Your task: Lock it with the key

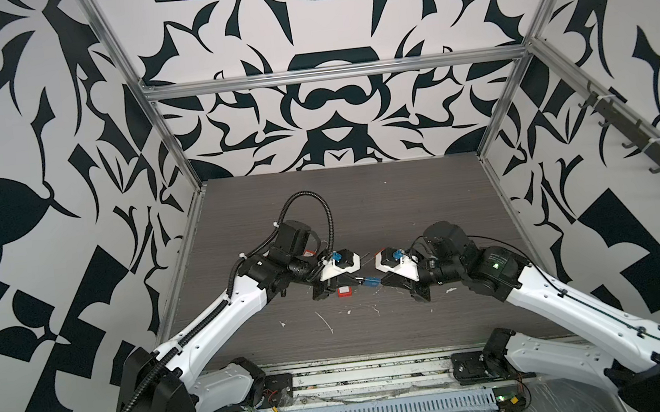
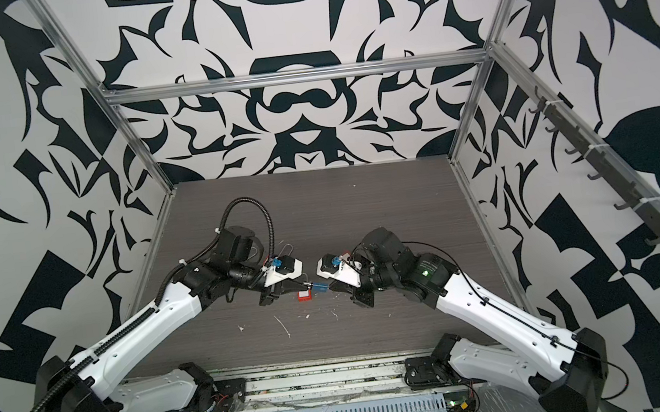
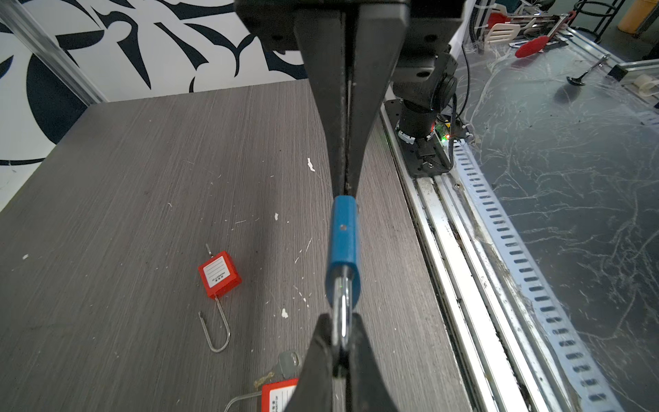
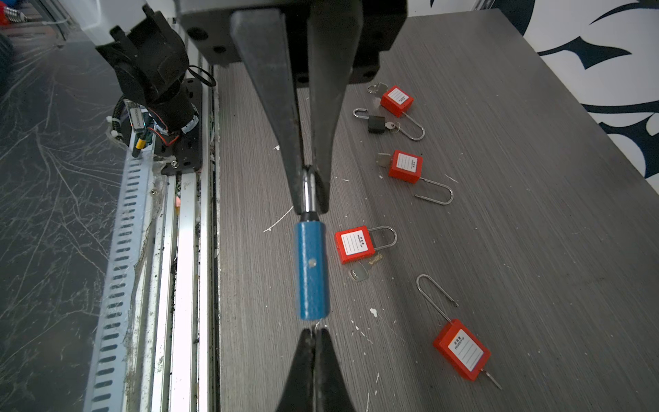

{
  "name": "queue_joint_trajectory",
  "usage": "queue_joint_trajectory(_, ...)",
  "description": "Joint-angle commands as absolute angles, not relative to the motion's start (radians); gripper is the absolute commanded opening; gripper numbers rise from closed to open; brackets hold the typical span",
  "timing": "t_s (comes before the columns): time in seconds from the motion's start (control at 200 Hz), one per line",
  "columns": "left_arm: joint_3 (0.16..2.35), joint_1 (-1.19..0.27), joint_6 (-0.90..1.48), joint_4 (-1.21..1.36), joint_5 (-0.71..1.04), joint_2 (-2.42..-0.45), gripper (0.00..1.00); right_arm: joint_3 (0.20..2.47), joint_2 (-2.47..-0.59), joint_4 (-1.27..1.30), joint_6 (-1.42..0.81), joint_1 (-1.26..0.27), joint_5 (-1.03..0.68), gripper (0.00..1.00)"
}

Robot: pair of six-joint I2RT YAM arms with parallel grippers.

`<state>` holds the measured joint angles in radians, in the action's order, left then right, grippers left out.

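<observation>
Right gripper (image 3: 346, 189) squeezing shut on thin key (image 4: 316, 324), mostly hidden. Blue padlock (image 4: 310, 271) hanging over middle of table (image 4: 499, 249), lying flat, long way running left-right, shiny loop (image 3: 341, 314) pointing left. Body looking smooth, with one small dot. Left gripper (image 4: 309, 199) clamping loop.

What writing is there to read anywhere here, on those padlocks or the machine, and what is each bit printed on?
"PROPERTY OF": label on the lone red padlock, tiny; characters beside it unreadable.
"PROPERTY OF": label on the closed red padlock, barely legible.
Two more red padlocks: labels blurred.
Blue padlock: no text.
Right arm: greenish print, too small to read.
</observation>
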<state>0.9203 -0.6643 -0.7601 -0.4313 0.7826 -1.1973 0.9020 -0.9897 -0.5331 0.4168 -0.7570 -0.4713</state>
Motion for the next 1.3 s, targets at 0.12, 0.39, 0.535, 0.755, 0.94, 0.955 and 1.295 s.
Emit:
queue_joint_trajectory(0.12,0.96,-0.669,-0.788,-0.45,0.806,-1.194,0.0,0.937,-0.983,-0.527,0.426,-0.761,-0.485,0.0)
queue_joint_trajectory(0.39,0.963,-0.669,-0.793,-0.467,0.801,-1.191,0.0,0.924,-0.974,-0.558,0.442,-0.761,-0.466,0.0)
queue_joint_trajectory(0.535,0.966,-0.667,-0.794,-0.489,0.781,-1.188,0.0,0.906,-0.953,-0.581,0.454,-0.745,-0.463,0.0)
queue_joint_trajectory(0.755,0.995,-0.667,-0.838,-0.579,0.744,-1.203,0.0,0.874,-0.925,-0.621,0.471,-0.671,-0.5,0.0)
queue_joint_trajectory(0.94,1.018,-0.666,-0.869,-0.637,0.695,-1.231,0.0,0.868,-0.925,-0.649,0.491,-0.635,-0.496,0.0)
queue_joint_trajectory(0.955,1.021,-0.666,-0.872,-0.642,0.689,-1.234,0.0,0.867,-0.925,-0.649,0.491,-0.632,-0.491,0.0)
queue_joint_trajectory(1.295,1.121,-0.625,-0.902,-0.88,0.574,-1.336,0.0,0.781,-0.874,-0.557,0.422,-0.611,-0.281,0.0)
